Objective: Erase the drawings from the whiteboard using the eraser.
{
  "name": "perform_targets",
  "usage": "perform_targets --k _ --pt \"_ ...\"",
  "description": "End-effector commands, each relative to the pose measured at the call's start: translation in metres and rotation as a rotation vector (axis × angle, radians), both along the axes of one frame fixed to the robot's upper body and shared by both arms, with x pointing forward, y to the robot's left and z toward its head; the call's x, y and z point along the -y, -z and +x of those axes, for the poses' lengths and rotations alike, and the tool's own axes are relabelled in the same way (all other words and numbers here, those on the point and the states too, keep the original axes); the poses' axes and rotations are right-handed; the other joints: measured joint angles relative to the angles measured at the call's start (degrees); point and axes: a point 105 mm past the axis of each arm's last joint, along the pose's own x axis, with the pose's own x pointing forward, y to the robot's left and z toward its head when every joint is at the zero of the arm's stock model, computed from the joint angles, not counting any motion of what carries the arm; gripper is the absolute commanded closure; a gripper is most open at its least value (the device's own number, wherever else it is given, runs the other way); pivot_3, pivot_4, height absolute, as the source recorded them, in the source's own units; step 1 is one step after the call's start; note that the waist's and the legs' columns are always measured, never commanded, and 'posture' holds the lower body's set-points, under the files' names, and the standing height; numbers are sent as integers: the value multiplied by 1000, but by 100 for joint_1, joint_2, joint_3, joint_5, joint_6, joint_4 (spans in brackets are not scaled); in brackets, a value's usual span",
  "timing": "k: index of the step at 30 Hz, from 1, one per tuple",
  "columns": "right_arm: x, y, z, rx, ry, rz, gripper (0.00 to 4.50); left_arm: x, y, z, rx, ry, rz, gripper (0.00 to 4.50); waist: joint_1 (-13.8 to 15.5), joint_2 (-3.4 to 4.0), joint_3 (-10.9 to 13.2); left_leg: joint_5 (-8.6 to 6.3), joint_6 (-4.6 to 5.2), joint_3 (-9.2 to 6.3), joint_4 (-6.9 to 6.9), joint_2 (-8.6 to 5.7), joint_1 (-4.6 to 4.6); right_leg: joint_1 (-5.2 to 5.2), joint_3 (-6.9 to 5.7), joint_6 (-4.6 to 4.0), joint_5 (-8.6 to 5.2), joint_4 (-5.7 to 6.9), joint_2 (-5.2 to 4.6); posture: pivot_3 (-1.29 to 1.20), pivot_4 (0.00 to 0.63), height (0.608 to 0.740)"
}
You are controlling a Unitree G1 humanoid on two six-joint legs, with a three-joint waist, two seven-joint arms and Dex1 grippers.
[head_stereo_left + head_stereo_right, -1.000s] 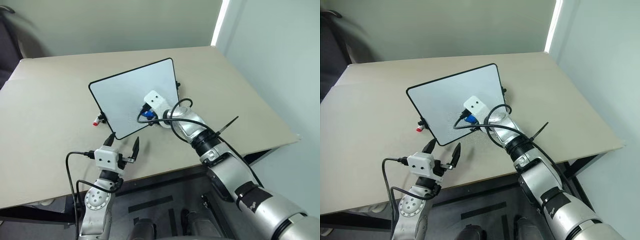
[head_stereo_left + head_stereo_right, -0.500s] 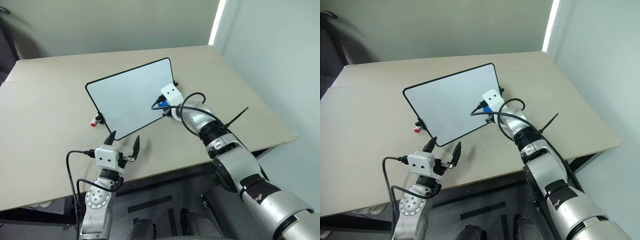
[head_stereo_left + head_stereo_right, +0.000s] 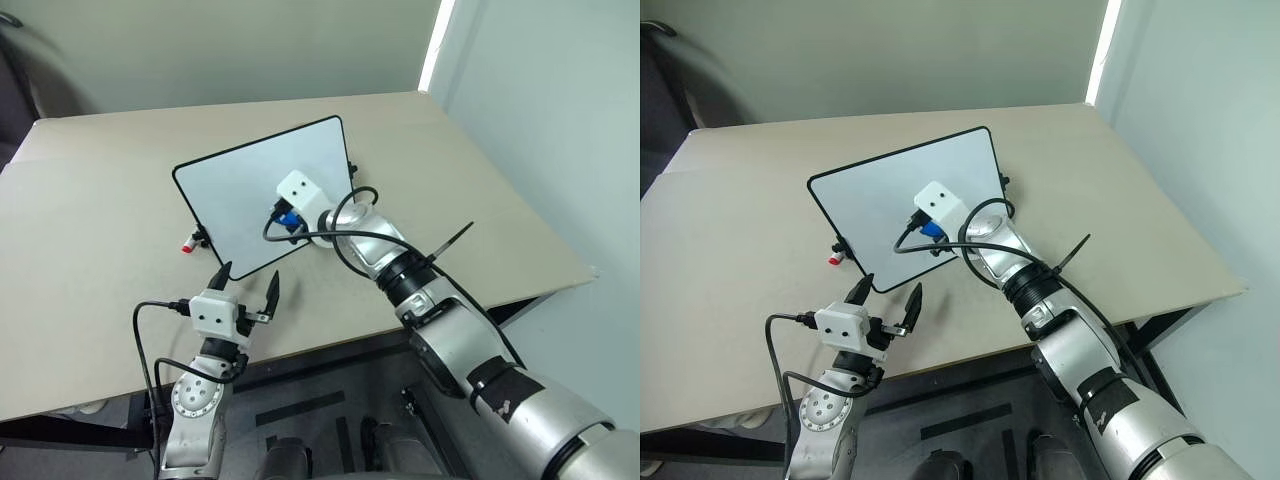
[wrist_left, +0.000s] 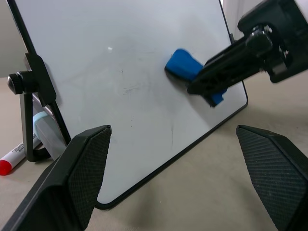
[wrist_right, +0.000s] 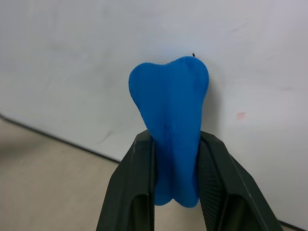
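Clearly you're mid-wipe: right gripper (image 5: 175, 185) fingers clamped on the eraser (image 5: 172, 115) against the whiteboard (image 3: 240, 190) (faint smudges remain); left gripper (image 3: 245, 287) fingers apart. Sweep next.

Beige table (image 3: 100, 230) before a pale green wall (image 3: 230, 50), white wall (image 3: 560, 120) past its right edge, bright light strip (image 3: 434, 45) between them, dark floor (image 3: 320, 410) below the near edge.

You are seeing even, soft daylight entering from a bright window strip (image 3: 435, 45) beyond the table's (image 3: 90, 200) far right corner; shadows are lying faint, nothing is glaring, close wrist-view edges are blurring.
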Motion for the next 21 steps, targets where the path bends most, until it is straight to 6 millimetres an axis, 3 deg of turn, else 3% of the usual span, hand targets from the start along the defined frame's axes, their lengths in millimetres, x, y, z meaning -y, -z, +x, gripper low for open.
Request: perform_targets --k 1,13,21 --pt "-12 -8 -5 27 -35 13 3386 1 -12 -3 54 -3 3 0 3 0 0 2 -3 0 0 0 -1 0 0 0 0 0 0 0 150 740" --pt "27 -21 31 44 180 52 3386 -2 -12 -4 55 -8 4 0 20 0 0 1 -9 0 0 0 0 0 1 -5 4 3 -2 0 150 740" --pt "29 -23 33 47 192 61 3386 -1 -12 -3 54 0 6 0 19 -1 0 2 -9 0 -1 1 -2 2 0 -8 6 5 0 0 150 740"
